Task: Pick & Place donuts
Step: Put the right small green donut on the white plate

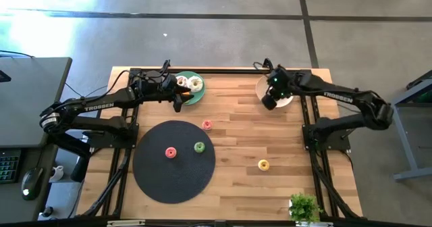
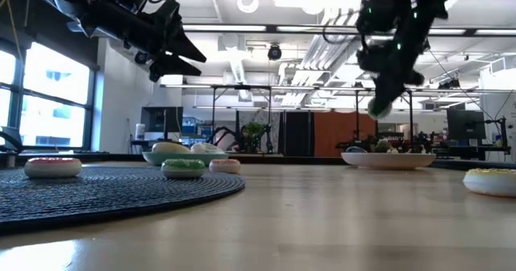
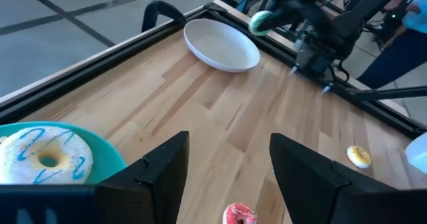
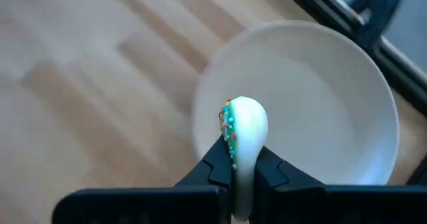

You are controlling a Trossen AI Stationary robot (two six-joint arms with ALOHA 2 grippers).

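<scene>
1. The right gripper hangs in the air over the white plate near the table's far right corner, its two fingers pressed onto a green sprinkled donut held on edge between them.
2. That donut stands upright out of the fingertips, sprinkles along one face, and is lifted clear of the plate below; in the low view it shows as a pale lump under the raised gripper, well above the plate.
3. The left gripper hovers by the green plate near the table's far left corner, its fingers spread and nothing between them.
4. A white donut with blue icing lies on the green plate, just beside the left gripper's fingers; the high view shows more than one pale donut on that plate, though the count is hard to tell.
5. On the black round mat at the near left lie a red donut and a green donut, apart from each other and well away from both grippers.
6. A pink donut lies on the bare wood just off the mat's far edge.
7. A yellow donut lies on the wood toward the near right, well apart from the right gripper.
</scene>
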